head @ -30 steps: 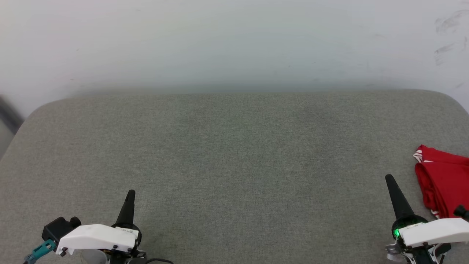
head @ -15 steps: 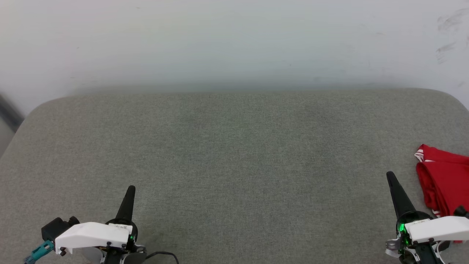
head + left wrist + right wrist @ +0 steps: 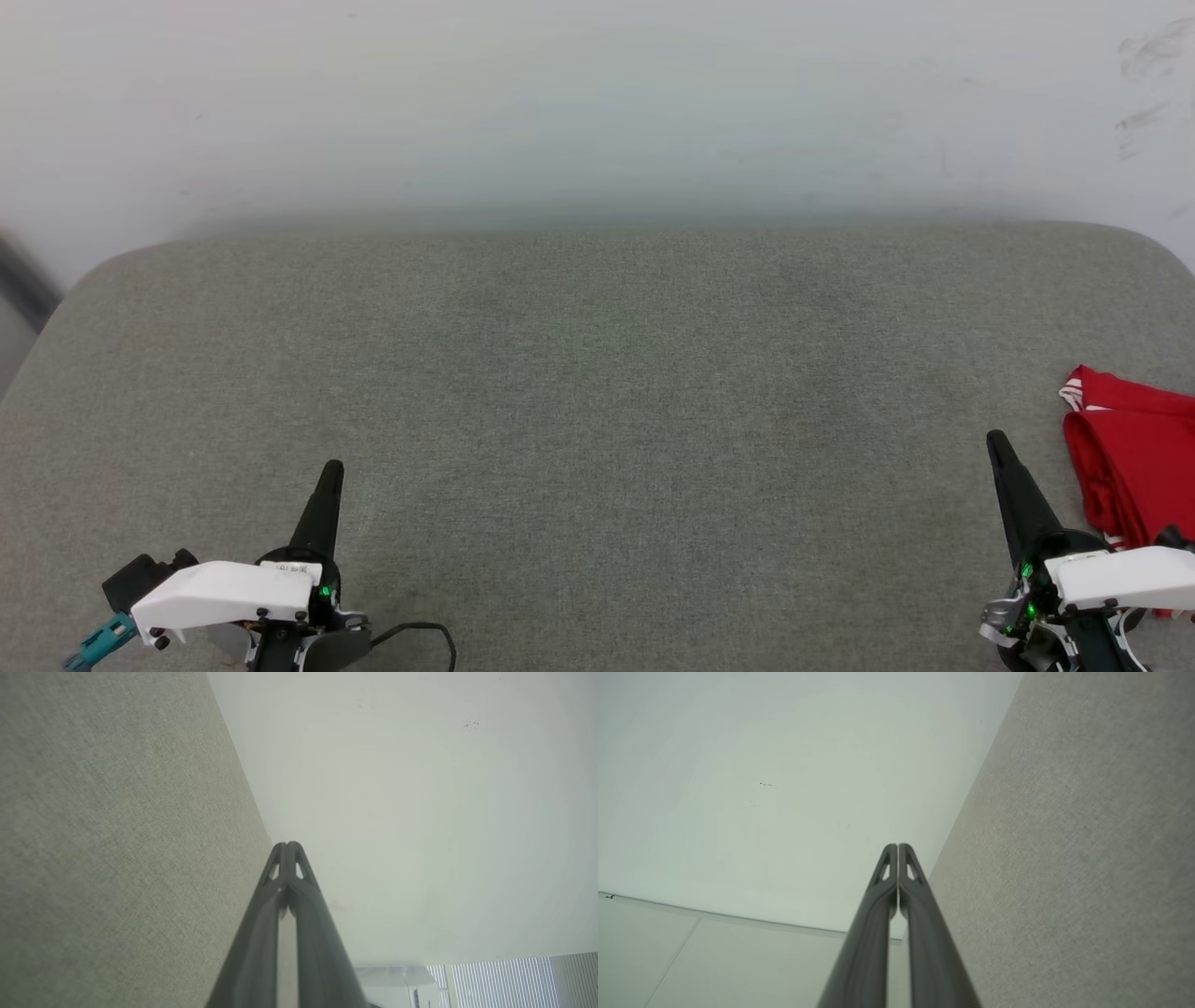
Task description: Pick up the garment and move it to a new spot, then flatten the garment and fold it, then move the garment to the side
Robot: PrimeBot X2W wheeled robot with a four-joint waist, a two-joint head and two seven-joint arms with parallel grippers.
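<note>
Since a second ago: slight creep of the left gripper [image 3: 331, 465] and the right gripper [image 3: 996, 435] up the head view, tips further along the grey padded surface [image 3: 597, 373]. Small shift of the whole picture too, so partly a camera move. Garment [image 3: 1132, 467] same shape as before: a compact red bundle, with red-white striped trim at its far corner. Left jaws pressed fully together, nothing between them; in the left wrist view, fingers [image 3: 261, 933] meeting at the tips. Right jaws likewise closed tight and empty; fingers [image 3: 924, 933] tip to tip in the right wrist view. Garment flat on the surface just right of the right jaws, level with the tip and a little beyond it, with a strip of bare fabric between; not touching the fingers. Near part hidden behind the white wrist housing [image 3: 1125, 574], far side cut off by the picture edge. Well apart from the left jaws, far to their right. Ahead of both jaw pairs: bare padding, then pale wall [image 3: 597, 112]. Black cable [image 3: 425, 633] looped just right of the left gripper's base.
</note>
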